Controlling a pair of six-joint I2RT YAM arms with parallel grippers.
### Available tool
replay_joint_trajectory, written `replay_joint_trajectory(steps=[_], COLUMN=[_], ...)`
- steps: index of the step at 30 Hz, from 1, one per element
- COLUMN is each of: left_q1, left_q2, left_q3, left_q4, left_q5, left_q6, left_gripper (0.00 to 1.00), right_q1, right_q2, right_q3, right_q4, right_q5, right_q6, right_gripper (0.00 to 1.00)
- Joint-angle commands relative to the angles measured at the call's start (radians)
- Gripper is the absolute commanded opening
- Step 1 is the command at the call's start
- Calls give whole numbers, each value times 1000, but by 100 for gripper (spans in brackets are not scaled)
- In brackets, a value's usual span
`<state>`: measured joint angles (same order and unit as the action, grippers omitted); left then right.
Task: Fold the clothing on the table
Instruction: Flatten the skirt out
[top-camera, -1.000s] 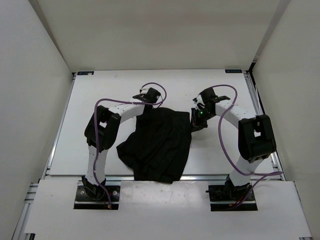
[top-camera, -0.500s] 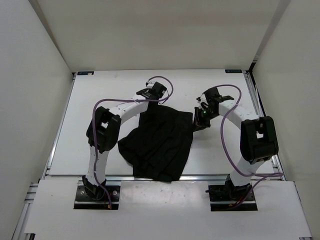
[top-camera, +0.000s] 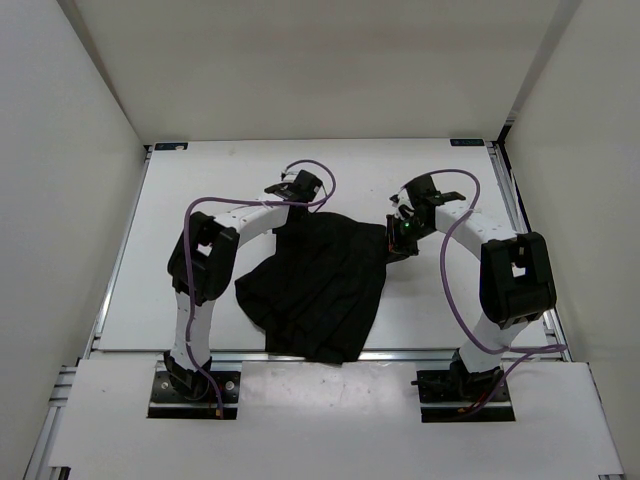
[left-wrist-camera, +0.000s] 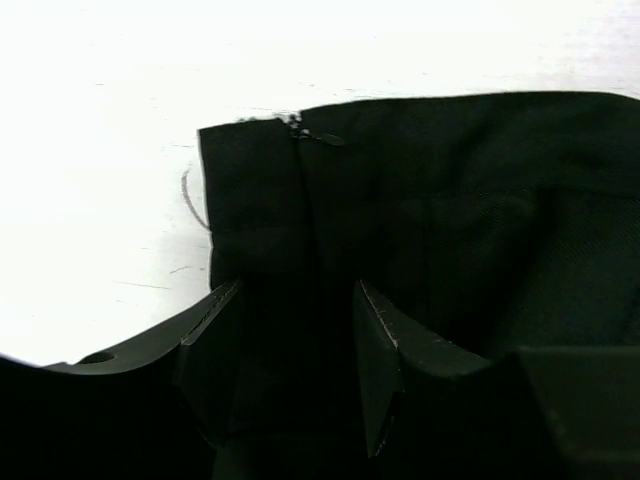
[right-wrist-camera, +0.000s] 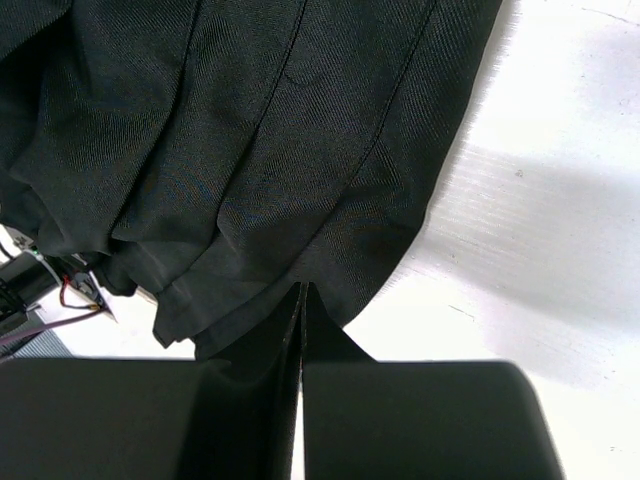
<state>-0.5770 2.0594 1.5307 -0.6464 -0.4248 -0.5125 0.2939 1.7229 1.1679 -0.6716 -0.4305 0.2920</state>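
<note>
— Firstly, grip status?
— The left gripper (left-wrist-camera: 297, 300) stands part open and holds nothing. The clothing (top-camera: 320, 290) lies under and between its fingers, with the zip (left-wrist-camera: 318, 138) corner just beyond them, toward frame top. The right gripper (right-wrist-camera: 302, 295) is closed flat and appears to nip the opposite corner's edge.
— And the garment's lie?
— It is mid-table (top-camera: 180, 250), with an arm at each upper corner in the top view. The band edge faces frame top. The pleats, its long axis, run down to lower centre, leaning left. In my judgement the left needs only to drop straight and close.
</note>
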Motion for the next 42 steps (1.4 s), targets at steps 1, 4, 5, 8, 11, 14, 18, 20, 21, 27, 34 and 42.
replay_joint_trajectory(steps=[1, 4, 5, 8, 11, 14, 18, 20, 21, 27, 34, 42], left_q1=[8, 5, 2, 8, 9, 9, -20, -35, -50, -115, 29, 242], left_q2=[-16, -27, -13, 19, 45, 50, 53, 56, 61, 110, -129, -352], left_q3=[3, -17, -6, 26, 29, 31, 124, 198, 254, 675, 567, -243], left_q4=[42, 64, 71, 27, 19, 13, -18, -51, -73, -113, -49, 218], left_q5=[47, 72, 63, 58, 63, 63, 55, 58, 67, 400, 532, 541], left_q6=[-1, -12, -11, -3, -11, -12, -1, 14, 22, 17, -58, -197], left_gripper=[57, 56, 56, 55, 35, 0, 0, 0, 0, 0, 0, 0], right_q1=[-7, -10, -13, -13, -13, -18, -24, -33, -39, -67, -98, -163], right_q2=[-26, -25, -23, -13, -3, 4, -3, -5, -5, -33, -75, -144], right_q3=[-4, -2, 6, 7, 22, 27, 29, 26, 26, -7, -57, -129], right_q4=[0, 0, 1, 0, -5, -11, -8, -5, -5, 14, 6, 35], right_q5=[-16, -22, -24, -25, -27, -27, -28, -31, -30, -22, 16, 26], right_q6=[0, 1, 9, -4, -7, -11, -8, -1, -7, 12, 13, 41], right_gripper=[0, 0, 0, 0, 0, 0, 0, 0, 0, 0, 0, 0])
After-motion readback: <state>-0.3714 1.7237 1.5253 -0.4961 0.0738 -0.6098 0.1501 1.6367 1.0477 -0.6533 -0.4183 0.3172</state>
